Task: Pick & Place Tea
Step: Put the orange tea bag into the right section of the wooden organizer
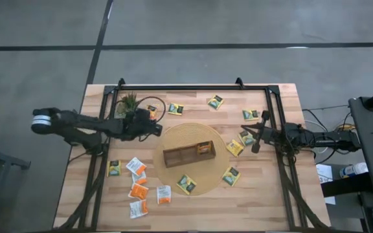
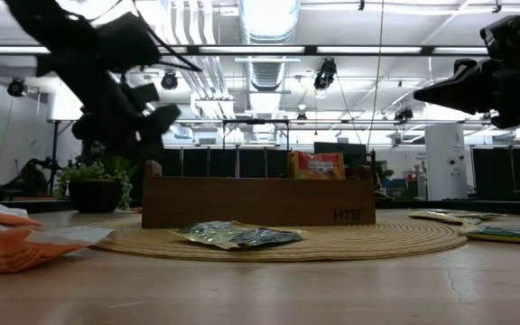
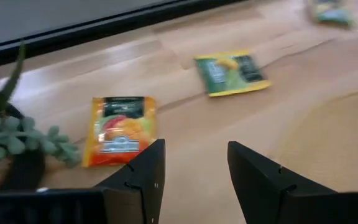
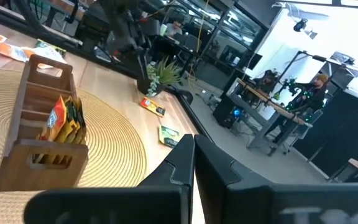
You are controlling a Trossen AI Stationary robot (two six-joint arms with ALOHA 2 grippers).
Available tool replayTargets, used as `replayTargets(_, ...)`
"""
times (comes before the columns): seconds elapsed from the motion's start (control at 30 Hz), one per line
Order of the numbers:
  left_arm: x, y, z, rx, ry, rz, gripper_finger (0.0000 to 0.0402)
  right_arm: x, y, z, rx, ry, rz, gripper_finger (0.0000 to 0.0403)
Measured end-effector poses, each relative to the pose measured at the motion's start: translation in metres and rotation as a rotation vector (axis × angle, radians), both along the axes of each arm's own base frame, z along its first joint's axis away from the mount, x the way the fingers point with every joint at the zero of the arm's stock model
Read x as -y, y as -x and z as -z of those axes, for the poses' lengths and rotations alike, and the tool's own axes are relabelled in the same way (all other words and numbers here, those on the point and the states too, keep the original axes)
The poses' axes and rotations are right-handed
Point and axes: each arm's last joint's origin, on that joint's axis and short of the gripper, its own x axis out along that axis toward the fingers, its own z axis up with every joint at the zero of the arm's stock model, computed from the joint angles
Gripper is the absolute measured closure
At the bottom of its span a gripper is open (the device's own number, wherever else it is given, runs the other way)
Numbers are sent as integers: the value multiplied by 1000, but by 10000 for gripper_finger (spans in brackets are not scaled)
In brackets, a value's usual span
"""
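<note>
My left gripper (image 1: 153,124) (image 3: 194,152) is open and hovers above the table beside the potted plant (image 1: 129,102). An orange tea sachet (image 3: 118,129) (image 1: 151,111) lies flat just ahead of its fingers, and a yellow and dark green one (image 3: 232,73) (image 1: 175,109) lies farther off. My right gripper (image 1: 259,134) (image 4: 194,162) is shut, raised over the table's right side and pointing toward the wooden tray (image 1: 188,154) (image 4: 42,124). The tray stands on a round woven mat (image 1: 173,133) and holds orange and yellow sachets (image 4: 64,121) (image 2: 314,165) upright in one end compartment.
More sachets lie flat around the mat: orange and white ones (image 1: 138,188) near the left front, yellow ones on the mat's edge (image 1: 186,184) (image 1: 230,175) and toward the right (image 1: 235,147) (image 1: 250,114) (image 1: 215,101). A black frame (image 1: 193,86) borders the table. People sit in the room behind.
</note>
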Motion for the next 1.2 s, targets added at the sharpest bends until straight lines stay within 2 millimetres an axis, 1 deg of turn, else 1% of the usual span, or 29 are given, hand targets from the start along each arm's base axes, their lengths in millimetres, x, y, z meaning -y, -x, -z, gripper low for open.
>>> replayTargets(0.13, -21, -9, 5, -146, 85, -72, 234, 0, 0, 0, -1, 5, 0, 394)
replayTargets(0.2, -33, -13, 7, -188, 144, -83, 234, 0, 0, 0, -1, 4, 0, 394)
replayTargets(0.27, -44, -16, 12, -242, 168, -76, 234, 0, 0, 0, -1, 4, 0, 394)
replayTargets(0.4, -59, -17, 21, -277, 233, -80, 234, 0, 0, 0, -1, 4, -1, 394)
replayTargets(0.57, -70, -12, 29, -308, 271, -99, 234, 0, 0, 0, -1, 4, -2, 394)
replayTargets(0.73, -77, -12, 34, -296, 269, -124, 234, 0, 0, 0, -1, 5, -2, 394)
replayTargets(0.87, -84, -16, 47, -287, 241, -125, 234, 0, 0, 0, -1, 5, -2, 394)
replayTargets(0.97, -89, -18, 59, -316, 243, -135, 237, 0, 0, 0, -1, 5, -2, 394)
replayTargets(1.07, -90, -18, 69, -353, 275, -108, 260, 0, 0, 0, -2, 5, -2, 394)
replayTargets(1.13, -90, -19, 73, -368, 291, -84, 295, 0, 0, 0, -2, 5, -2, 394)
replayTargets(1.2, -89, -19, 74, -371, 303, -61, 345, 0, 0, 0, -2, 5, -2, 394)
